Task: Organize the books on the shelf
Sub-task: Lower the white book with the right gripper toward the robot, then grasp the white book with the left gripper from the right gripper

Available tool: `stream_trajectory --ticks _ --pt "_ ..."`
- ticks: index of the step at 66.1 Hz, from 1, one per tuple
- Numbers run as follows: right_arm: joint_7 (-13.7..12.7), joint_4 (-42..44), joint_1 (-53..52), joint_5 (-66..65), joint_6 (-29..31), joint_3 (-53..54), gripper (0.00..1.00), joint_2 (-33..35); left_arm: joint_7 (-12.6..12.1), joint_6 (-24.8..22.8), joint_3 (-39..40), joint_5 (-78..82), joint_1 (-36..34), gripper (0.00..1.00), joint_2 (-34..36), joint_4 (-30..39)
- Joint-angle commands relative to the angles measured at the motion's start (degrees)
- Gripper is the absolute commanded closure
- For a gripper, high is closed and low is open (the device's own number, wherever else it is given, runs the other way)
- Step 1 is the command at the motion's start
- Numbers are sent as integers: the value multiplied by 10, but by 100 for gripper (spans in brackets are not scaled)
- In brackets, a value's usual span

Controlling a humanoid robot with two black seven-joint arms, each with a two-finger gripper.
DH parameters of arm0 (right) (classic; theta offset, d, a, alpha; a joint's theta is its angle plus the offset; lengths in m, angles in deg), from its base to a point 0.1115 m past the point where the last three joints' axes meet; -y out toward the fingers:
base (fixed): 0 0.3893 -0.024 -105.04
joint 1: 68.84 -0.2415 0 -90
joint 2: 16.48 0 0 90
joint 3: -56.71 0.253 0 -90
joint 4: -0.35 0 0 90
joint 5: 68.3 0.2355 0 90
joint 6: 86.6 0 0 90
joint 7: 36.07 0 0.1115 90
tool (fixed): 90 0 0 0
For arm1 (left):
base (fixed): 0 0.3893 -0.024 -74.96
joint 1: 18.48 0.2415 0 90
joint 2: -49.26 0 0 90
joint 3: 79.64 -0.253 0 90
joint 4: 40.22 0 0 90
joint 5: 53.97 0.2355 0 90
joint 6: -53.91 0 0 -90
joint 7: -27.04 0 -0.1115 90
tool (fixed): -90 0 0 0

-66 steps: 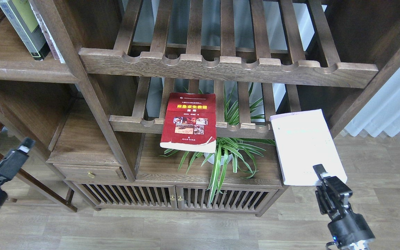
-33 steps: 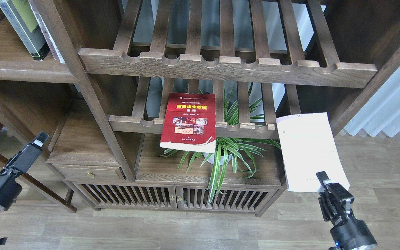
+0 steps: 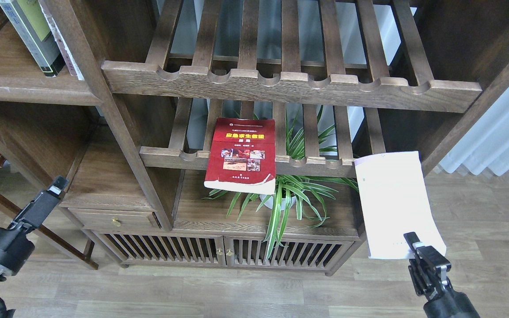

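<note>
A red book (image 3: 241,154) with a yellow title lies flat on the lower slatted rack, its near end overhanging the rail. A black-grey book (image 3: 31,35) with a yellow-green panel leans on the solid dark-brown shelf (image 3: 29,90) at the upper left, with a pale-spined book (image 3: 65,51) beside it. My right gripper (image 3: 413,244) is shut on the near right corner of a cream-white book (image 3: 393,201), held in the air right of the cabinet. My left gripper (image 3: 55,186) points up and right near the drawer unit, holding nothing; its fingers cannot be told apart.
A spider plant (image 3: 283,194) in a white pot stands on the cabinet top under the lower rack (image 3: 170,157). An upper slatted rack (image 3: 290,84) spans the middle. A small drawer (image 3: 113,218) sits at the lower left, and pale curtains (image 3: 502,141) hang at the right.
My right gripper has drawn the cream-white book down and slightly right, away from the rack. My left gripper has moved right toward the drawer unit.
</note>
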Motion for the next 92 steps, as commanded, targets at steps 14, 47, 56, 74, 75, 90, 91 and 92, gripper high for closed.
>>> stream_trajectory --ticks 14,47,56,74,75,90,91,92 --pt "-4 23 -90 -12 0 -83 96 -39 0 0 -104 -100 35 0 5 0" --pt "-33 77 -192 -24 0 -199 95 -111 7 0 -230 -242 62 0 0 0" --pt "-49 78 -198 -24 0 -222 95 -125 8 0 -256 -258 60 0 -2 0" --pt "-61 76 -207 -26 0 -257 95 -147 8 0 -303 -278 50 0 -41 -13" --pt "-61 76 -207 -28 0 -258 95 -148 8 0 -304 -278 46 0 -43 -15" --pt "-69 74 -205 -48 0 -267 95 -162 8 0 -327 -278 18 1 -74 -67" --pt "-69 74 -204 -49 0 -267 95 -162 8 0 -328 -278 17 1 -75 -70" --pt "-70 74 -204 -51 0 -267 95 -162 9 0 -329 -278 14 1 -79 -76"
